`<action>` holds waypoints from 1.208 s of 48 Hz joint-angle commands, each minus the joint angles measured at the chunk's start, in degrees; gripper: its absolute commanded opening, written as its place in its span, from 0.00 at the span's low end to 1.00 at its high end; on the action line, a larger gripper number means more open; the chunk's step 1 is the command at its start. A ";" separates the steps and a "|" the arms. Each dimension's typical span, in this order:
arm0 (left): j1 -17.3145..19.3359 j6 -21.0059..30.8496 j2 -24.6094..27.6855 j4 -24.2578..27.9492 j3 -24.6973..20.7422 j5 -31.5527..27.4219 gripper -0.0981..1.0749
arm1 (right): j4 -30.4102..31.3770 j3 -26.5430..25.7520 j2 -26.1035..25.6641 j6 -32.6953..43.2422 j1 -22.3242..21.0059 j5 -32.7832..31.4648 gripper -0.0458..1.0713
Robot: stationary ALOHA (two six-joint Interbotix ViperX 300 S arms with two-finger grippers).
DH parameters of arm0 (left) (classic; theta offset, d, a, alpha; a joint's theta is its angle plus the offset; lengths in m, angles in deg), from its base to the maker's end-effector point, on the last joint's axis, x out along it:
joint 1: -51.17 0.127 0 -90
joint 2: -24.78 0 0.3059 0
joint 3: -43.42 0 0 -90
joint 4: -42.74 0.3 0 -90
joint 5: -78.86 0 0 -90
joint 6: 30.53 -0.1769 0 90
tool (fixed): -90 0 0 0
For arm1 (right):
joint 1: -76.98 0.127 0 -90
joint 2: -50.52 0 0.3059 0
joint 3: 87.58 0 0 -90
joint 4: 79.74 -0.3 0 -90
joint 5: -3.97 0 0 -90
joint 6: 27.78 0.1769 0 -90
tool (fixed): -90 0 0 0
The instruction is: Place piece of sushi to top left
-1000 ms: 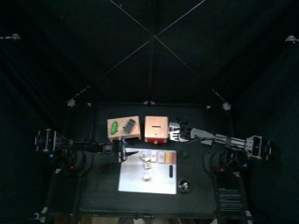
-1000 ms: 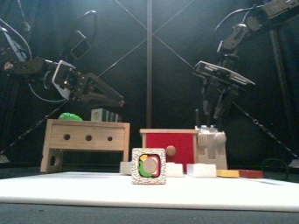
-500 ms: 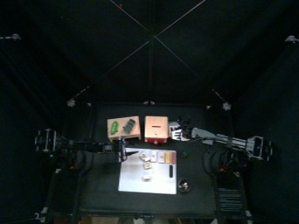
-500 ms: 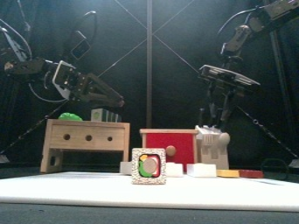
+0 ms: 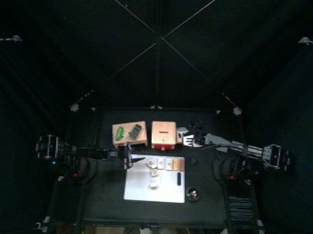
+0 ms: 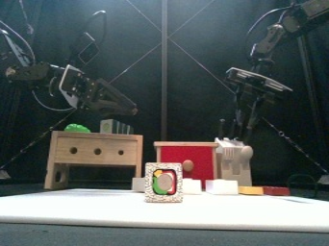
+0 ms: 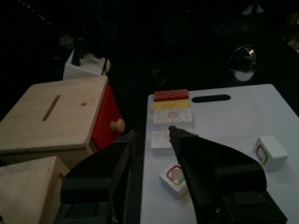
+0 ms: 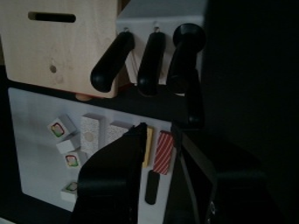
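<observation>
Several small sushi pieces (image 5: pixel 156 165) lie along the far edge of a white mat (image 5: pixel 166 189). In the front view one piece (image 6: pixel 164 183) stands upright on the mat, white-rimmed with a green and red filling. The left wrist view shows a round-filled piece (image 7: pixel 176 176) just beyond my left gripper (image 7: pixel 149 142), which is open and empty above the mat's far left part (image 5: pixel 130 158). My right gripper (image 8: pixel 166 131) is open and empty, hanging by the knife block (image 8: pixel 152 52), off the mat (image 5: pixel 196 139).
Behind the mat stand a wooden box (image 5: pixel 124 133) with something green on top, a red box (image 5: pixel 162 134) and a white knife block (image 5: pixel 186 137) with black handles. A red-striped piece (image 8: pixel 163 150) lies at the mat's far right. A dark round object (image 5: pixel 196 192) sits right of the mat.
The right arm has drawn a little to the right, still by the knife block. The left arm and the sushi pieces have not moved.
</observation>
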 commanded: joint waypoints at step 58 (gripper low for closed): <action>-3.87 0.00 4.66 9.40 -14.15 -40.52 0.75 | 22.06 10.81 7.29 -0.09 20.65 24.43 0.67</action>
